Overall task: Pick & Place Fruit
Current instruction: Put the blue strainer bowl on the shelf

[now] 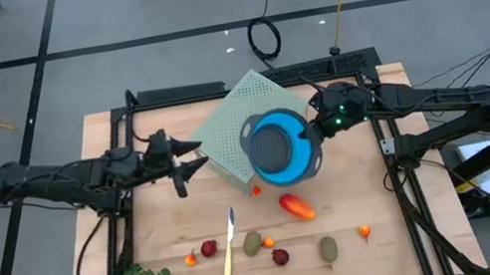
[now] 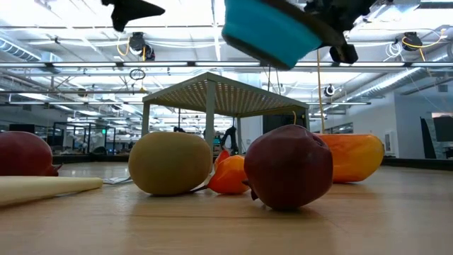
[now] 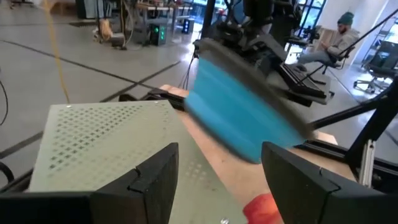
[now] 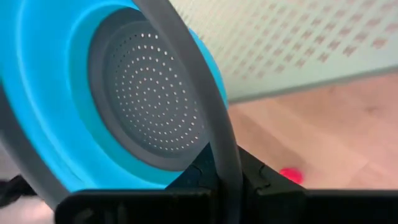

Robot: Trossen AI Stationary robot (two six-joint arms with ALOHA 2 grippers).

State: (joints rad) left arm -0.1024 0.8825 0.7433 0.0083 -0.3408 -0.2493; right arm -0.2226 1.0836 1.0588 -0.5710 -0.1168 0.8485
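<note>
gripping the blue colander (image 1: 280,147) by its rim at frame centre, the right gripper (image 1: 322,124) is holding it aloft; left gripper (image 1: 190,158) is hanging spread beside it.

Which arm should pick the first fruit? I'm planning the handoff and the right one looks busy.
The left. Its gripper is open and empty, beside the perforated stand. The right gripper is shut on the blue colander, held in the air. The orange-red fruit lies close by.
</note>
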